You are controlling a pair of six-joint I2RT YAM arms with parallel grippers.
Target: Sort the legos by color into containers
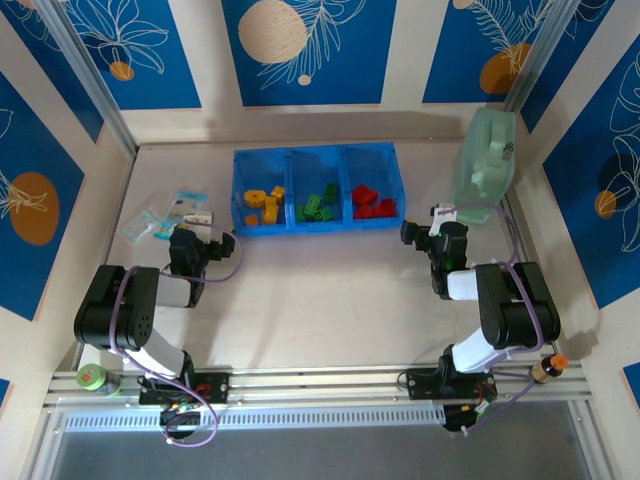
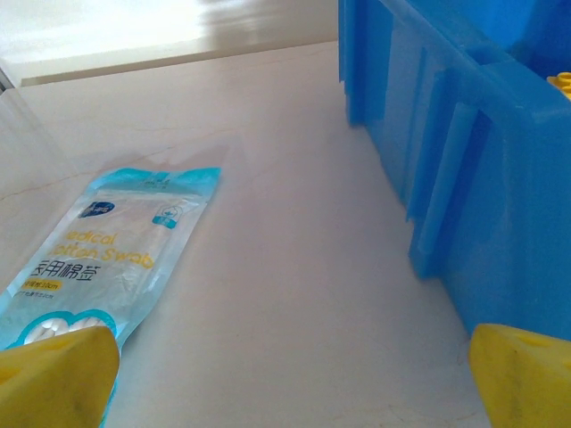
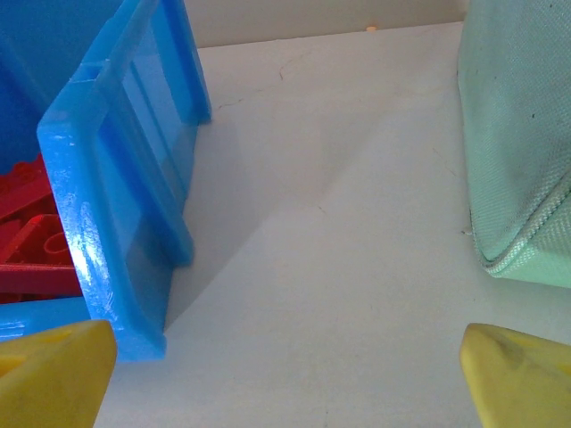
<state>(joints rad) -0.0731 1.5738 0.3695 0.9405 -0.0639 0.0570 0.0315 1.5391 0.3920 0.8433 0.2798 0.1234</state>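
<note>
The left pincer (image 2: pixel 290 383) and right pincer (image 3: pixel 285 379) are hanging with jaws spread apart, gripping nothing. The tray (image 1: pixel 315 228) is sitting just right of the left pincer and just left of the right. The legos (image 1: pixel 317 207) are lying inside it, one colour per compartment.

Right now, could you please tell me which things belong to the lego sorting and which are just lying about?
Job: yellow legos, green legos, red legos, blue tray.
Lying about: swab packets, pale green bag.
</note>
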